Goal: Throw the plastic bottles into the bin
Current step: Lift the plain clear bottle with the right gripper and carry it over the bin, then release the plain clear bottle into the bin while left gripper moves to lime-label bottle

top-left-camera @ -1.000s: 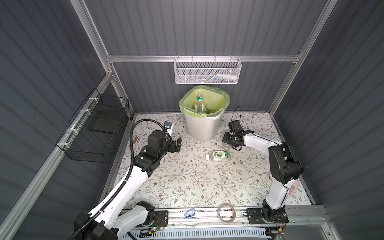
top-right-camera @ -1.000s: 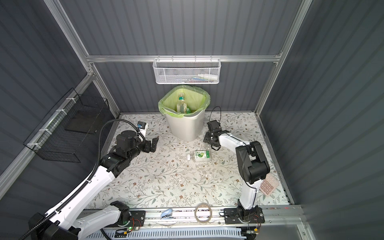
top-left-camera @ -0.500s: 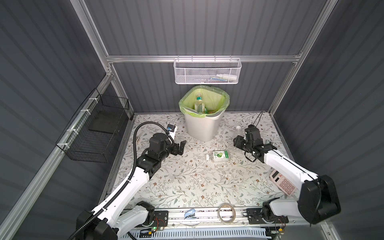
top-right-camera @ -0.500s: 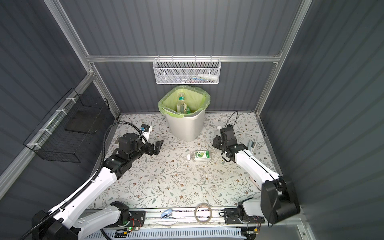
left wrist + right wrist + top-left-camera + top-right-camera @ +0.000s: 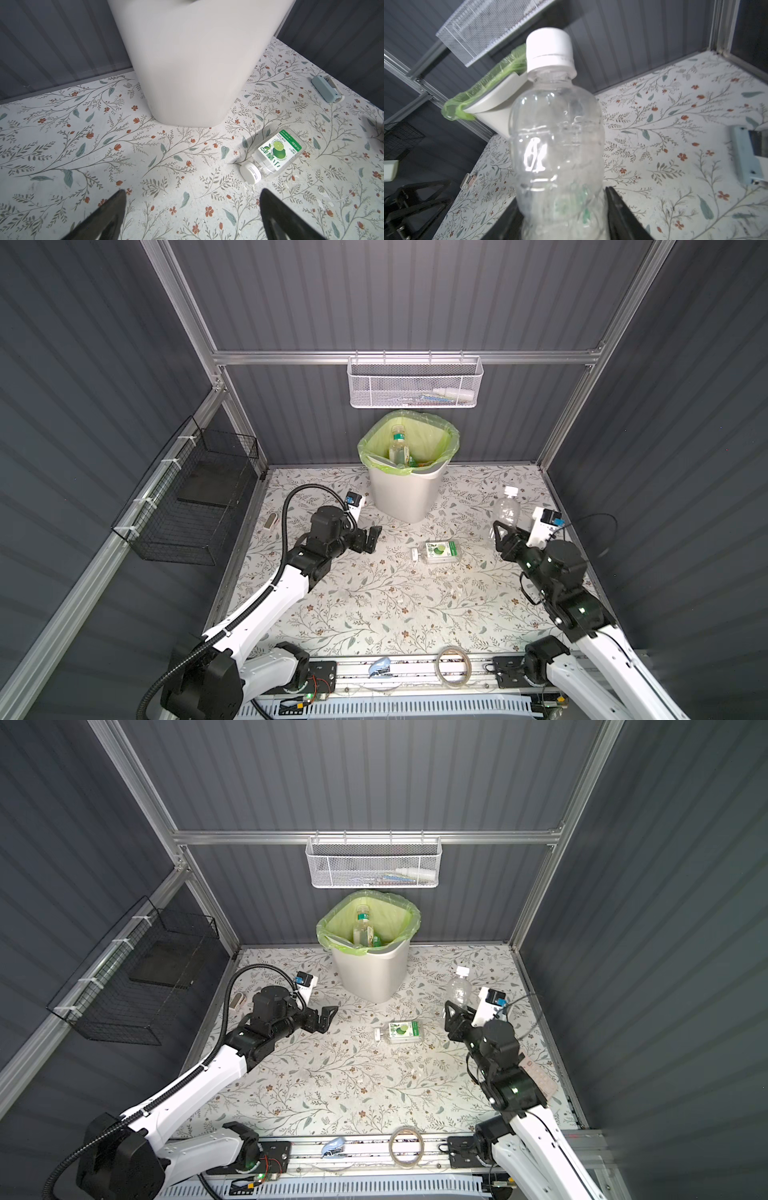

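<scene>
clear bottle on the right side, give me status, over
Right gripper shut on clear white-capped bottle, upright. Left gripper open, empty. Lime-label bottle lying outside bin. Nothing between held bottle and bin.

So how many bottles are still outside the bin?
2. A labelled bottle lies on the table before the bin; a clear bottle is upright in the right pincer. More could hide behind the bin.
</scene>
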`<state>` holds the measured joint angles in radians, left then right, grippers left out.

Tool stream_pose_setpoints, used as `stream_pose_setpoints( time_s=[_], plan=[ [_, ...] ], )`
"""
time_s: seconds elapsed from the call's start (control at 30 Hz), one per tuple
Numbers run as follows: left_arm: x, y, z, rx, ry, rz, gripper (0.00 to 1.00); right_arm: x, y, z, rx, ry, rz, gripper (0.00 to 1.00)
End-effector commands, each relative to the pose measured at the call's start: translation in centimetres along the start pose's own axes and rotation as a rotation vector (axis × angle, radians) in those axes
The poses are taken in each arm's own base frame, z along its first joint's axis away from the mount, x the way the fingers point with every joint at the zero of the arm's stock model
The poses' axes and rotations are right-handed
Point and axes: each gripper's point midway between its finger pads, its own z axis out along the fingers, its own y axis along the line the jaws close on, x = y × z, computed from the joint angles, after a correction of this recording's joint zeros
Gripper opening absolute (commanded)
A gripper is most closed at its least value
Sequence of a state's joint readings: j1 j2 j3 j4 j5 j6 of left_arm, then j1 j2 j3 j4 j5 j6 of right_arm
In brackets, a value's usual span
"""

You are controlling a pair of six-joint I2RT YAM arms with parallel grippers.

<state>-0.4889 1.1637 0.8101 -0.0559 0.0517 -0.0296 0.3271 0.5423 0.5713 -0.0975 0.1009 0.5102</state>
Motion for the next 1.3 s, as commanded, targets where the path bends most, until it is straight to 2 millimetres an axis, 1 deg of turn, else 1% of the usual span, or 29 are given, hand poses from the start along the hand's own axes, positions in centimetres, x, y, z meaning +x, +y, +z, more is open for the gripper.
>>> stream_pose_setpoints(
  time_s=[0.0, 0.07, 0.13, 0.2, 0.27, 0.3, 0.37, 0.4, 0.43, 0.47, 0.5, 0.53, 0.57, 0.6, 0.63, 0.7, 0.73, 0.8, 0.9, 1.03, 1.07, 1.17, 1.27],
  plan=[
    [-1.0, -1.0, 0.2, 0.034, -0.037, 0.031, 1.00, -3.1, 0.6, -1.9, -0.009, -0.120, -0.068, 0.47],
    [-0.7, -1.4, 0.6, 0.039, -0.027, 0.040, 1.00, -5.1, 1.6, -3.1, -0.038, -0.178, -0.093, 0.47],
    [-0.4, -1.8, 0.9, 0.041, -0.005, 0.062, 1.00, -7.4, 2.9, -4.3, -0.076, -0.256, -0.096, 0.47],
    [-0.4, -2.0, 1.2, 0.038, 0.009, 0.080, 1.00, -9.7, 4.1, -4.8, -0.113, -0.327, -0.084, 0.47],
    [-0.5, -2.3, 1.3, 0.037, 0.004, 0.089, 1.00, -12.0, 5.9, -4.5, -0.156, -0.367, -0.081, 0.47],
    [-0.5, -2.4, 1.3, 0.036, 0.002, 0.089, 1.00, -13.1, 7.1, -3.7, -0.181, -0.363, -0.084, 0.47],
    [-0.2, -2.8, 1.4, 0.034, -0.002, 0.092, 1.00, -14.6, 9.3, -1.1, -0.222, -0.313, -0.092, 0.46],
    [0.0, -3.2, 1.4, 0.035, -0.002, 0.101, 1.00, -15.7, 10.8, 0.4, -0.252, -0.291, -0.081, 0.45],
    [0.3, -3.4, 1.5, 0.030, 0.003, 0.111, 1.00, -16.4, 12.4, 2.5, -0.282, -0.247, -0.075, 0.45],
    [0.6, -3.6, 1.6, 0.029, 0.009, 0.120, 1.00, -16.5, 13.7, 4.6, -0.310, -0.184, -0.080, 0.45],
    [0.9, -3.8, 1.7, 0.026, 0.017, 0.125, 1.00, -15.3, 15.0, 7.9, -0.333, -0.075, -0.089, 0.47],
    [1.2, -4.0, 1.7, 0.030, 0.024, 0.130, 1.00, -15.2, 17.2, 10.1, -0.395, 0.014, -0.101, 0.49],
    [1.4, -4.3, 1.8, 0.035, 0.028, 0.138, 1.00, -14.7, 18.4, 12.0, -0.414, 0.087, -0.096, 0.51],
    [1.6, -4.5, 1.8, 0.040, 0.035, 0.150, 1.00, -14.0, 19.3, 13.8, -0.428, 0.158, -0.092, 0.59],
    [1.7, -5.0, 1.7, 0.047, 0.038, 0.169, 1.00, -13.1, 20.6, 14.7, -0.483, 0.222, -0.100, 0.71],
    [2.2, -5.6, 1.8, 0.051, 0.056, 0.210, 1.00, -12.3, 20.6, 16.4, -0.460, 0.268, -0.077, 0.94],
    [2.5, -5.8, 1.9, 0.051, 0.069, 0.228, 1.00, -12.1, 20.3, 16.7, -0.449, 0.260, -0.068, 0.99],
    [3.0, -6.2, 2.0, 0.060, 0.083, 0.246, 1.00, -11.9, 19.3, 16.7, -0.423, 0.233, -0.049, 0.99],
    [3.5, -6.9, 2.5, 0.081, 0.094, 0.261, 1.00, -12.4, 17.4, 16.2, -0.353, 0.194, -0.039, 0.99],
    [3.6, -8.6, 3.5, 0.110, 0.096, 0.302, 1.00, -12.9, 14.9, 14.5, -0.285, 0.164, -0.042, 0.99],
    [3.7, -8.9, 3.8, 0.116, 0.098, 0.314, 1.00, -12.7, 14.3, 14.2, -0.270, 0.164, -0.041, 0.99],
    [3.9, -10.7, 4.8, 0.145, 0.106, 0.361, 1.00, -12.5, 11.8, 12.8, -0.208, 0.150, -0.029, 0.99],
    [4.3, -12.5, 6.1, 0.177, 0.115, 0.406, 1.00, -11.6, 8.7, 11.3, -0.144, 0.143, 0.004, 0.99]
  ],
)
